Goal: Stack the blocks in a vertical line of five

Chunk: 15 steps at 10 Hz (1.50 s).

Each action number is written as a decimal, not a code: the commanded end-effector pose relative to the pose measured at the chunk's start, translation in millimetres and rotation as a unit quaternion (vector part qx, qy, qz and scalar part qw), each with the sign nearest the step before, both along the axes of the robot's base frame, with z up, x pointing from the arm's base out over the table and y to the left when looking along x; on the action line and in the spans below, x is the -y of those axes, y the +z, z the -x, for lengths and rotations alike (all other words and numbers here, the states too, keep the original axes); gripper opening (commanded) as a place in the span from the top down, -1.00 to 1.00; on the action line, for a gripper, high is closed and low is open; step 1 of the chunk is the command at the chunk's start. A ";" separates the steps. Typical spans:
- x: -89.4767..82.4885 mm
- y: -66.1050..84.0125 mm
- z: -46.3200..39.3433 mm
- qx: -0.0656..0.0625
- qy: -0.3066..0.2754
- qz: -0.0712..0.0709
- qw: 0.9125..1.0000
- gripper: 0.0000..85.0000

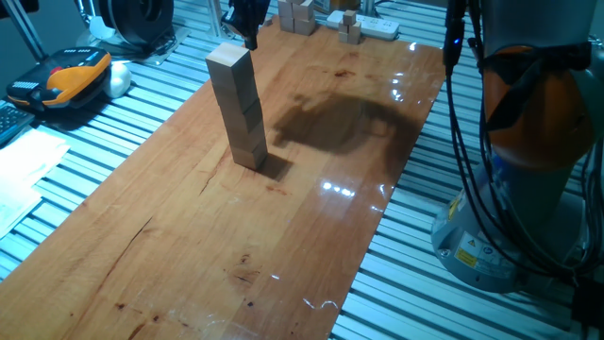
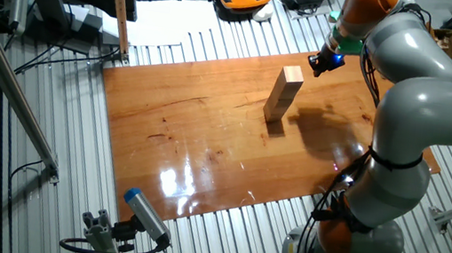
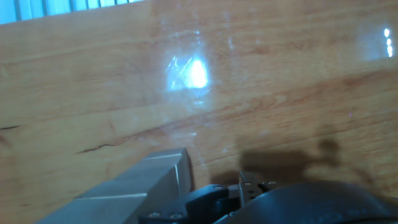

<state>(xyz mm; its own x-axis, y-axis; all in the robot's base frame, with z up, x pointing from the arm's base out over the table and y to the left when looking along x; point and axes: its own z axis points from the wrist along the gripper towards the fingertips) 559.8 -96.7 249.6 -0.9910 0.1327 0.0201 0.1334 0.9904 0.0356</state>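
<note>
1. Your stack of blocks (image 1: 240,109) stands mid-board, nearer the far edge of the wooden board (image 1: 283,236) — how many cubes it holds is hard to count.
2. The gripper (image 1: 247,21) hangs just beyond its top; its fingers are closed.
3. Move clear slowly — a brush would likely topple the stack.

We see the blocks (image 1: 241,106) stacked in one upright column on the table (image 1: 283,236), the gripper (image 1: 247,24) just behind its top. More blocks (image 1: 300,15) sit at the table's far edge.
</note>
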 end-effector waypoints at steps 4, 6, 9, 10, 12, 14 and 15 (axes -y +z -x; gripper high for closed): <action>0.6 0.7 0.7 -0.011 0.009 0.009 1.000 1.00; 1.1 1.1 1.2 -0.012 0.015 0.015 1.000 1.00; 1.9 1.3 1.9 -0.012 0.022 0.021 0.999 1.00; 2.2 1.1 2.1 -0.013 0.023 0.021 0.999 1.00; 2.4 1.0 2.3 -0.013 0.022 0.022 0.999 1.00; 3.0 1.0 2.8 -0.013 0.021 0.023 0.999 1.00; 3.0 0.6 2.5 -0.013 0.020 0.024 0.999 1.00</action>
